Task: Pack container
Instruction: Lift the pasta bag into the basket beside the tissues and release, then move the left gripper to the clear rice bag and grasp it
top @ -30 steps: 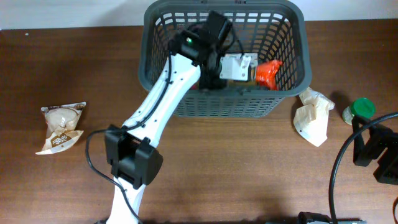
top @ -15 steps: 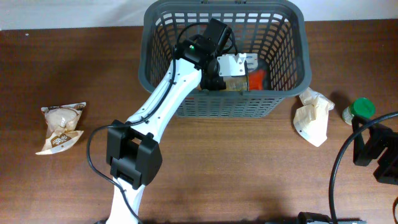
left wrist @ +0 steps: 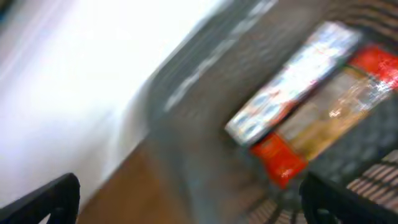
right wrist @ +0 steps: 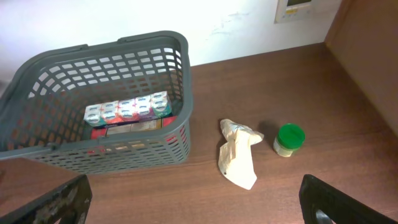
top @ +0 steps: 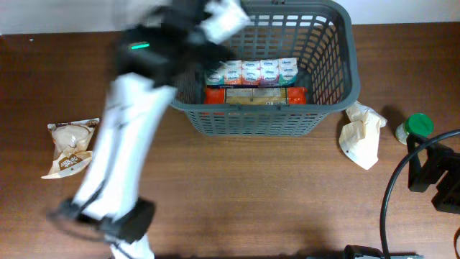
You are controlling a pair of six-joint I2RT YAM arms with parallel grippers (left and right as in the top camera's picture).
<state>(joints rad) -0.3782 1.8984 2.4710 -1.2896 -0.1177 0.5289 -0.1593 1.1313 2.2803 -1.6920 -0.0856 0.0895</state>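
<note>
— Brown wooden worktop fills the overhead view, with a strip of white wall along the top edge. Where does the container stand?

— The container sits at the upper centre of the frame, rim up, against the far edge. Inside it, a row of small cartons lies just behind a flat packet with red ends. The two touch, and both are close to the front wall.

— And outside it?

— A pale wrapped bun lies at the left of the frame, well apart from the container. A crumpled cream bag lies just beside the container's lower right corner. A green-lidded jar stands near the right edge, beyond the bag.

— What of the left arm?

— Overhead, the left arm is a white smear from the lower left up to the container's upper left corner, too blurred to read. In its wrist view, the left gripper has its dark fingers at the two lower corners. They are spread wide with nothing between them. The cartons and packet show, blurred, at the upper right.

— And the right?

— The right arm is a dark shape at the lower right edge. The right gripper is also spread wide and empty, its fingers at both lower corners of the wrist view. The container shows at the upper left there, with the bag and jar to its right.
</note>
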